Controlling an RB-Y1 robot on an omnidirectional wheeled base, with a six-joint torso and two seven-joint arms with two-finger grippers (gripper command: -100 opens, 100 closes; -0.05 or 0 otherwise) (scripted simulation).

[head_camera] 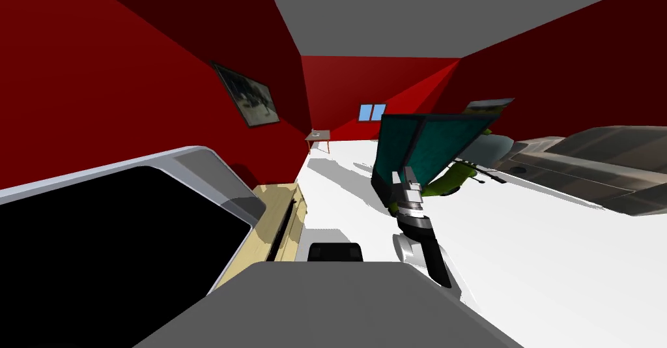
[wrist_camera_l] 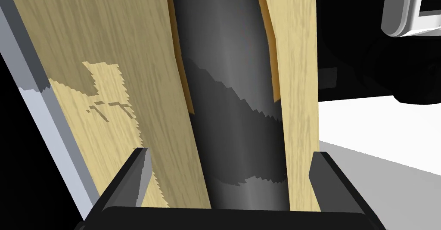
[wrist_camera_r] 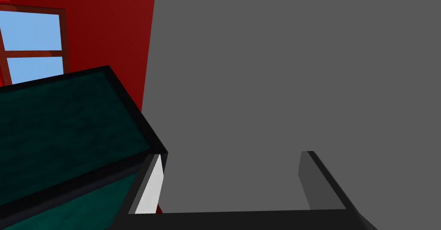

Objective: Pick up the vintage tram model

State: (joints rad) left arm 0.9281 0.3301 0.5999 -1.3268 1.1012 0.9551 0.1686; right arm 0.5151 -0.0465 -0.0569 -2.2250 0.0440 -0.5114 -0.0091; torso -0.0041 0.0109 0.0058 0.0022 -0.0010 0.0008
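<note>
Left fingers [wrist_camera_l: 138,175] spread wide, empty, facing a pale wood cabinet [wrist_camera_l: 107,46]; right fingers [wrist_camera_r: 150,188] equally parted, empty, beside a teal panel [wrist_camera_r: 64,119]

My right arm [head_camera: 415,217] is showing white, grey and black segments; my left gripper [wrist_camera_l: 231,154], grey fingers on black.

1. A black screen [head_camera: 98,233] in a white frame sits at eight o'clock.
2. A pale wood cabinet [head_camera: 281,214] lies just beside it, at seven o'clock.
3. A dark picture [head_camera: 246,94] hangs on the red wall [head_camera: 130,70] at ten o'clock.
4. A small table [head_camera: 318,137] stands at eleven o'clock and a blue window [head_camera: 372,111] at one o'clock.
5. A teal box [head_camera: 423,143] stands at two o'clock.
6. Grey furniture [head_camera: 599,161] lies at three o'clock on the white floor [head_camera: 553,253].
</note>
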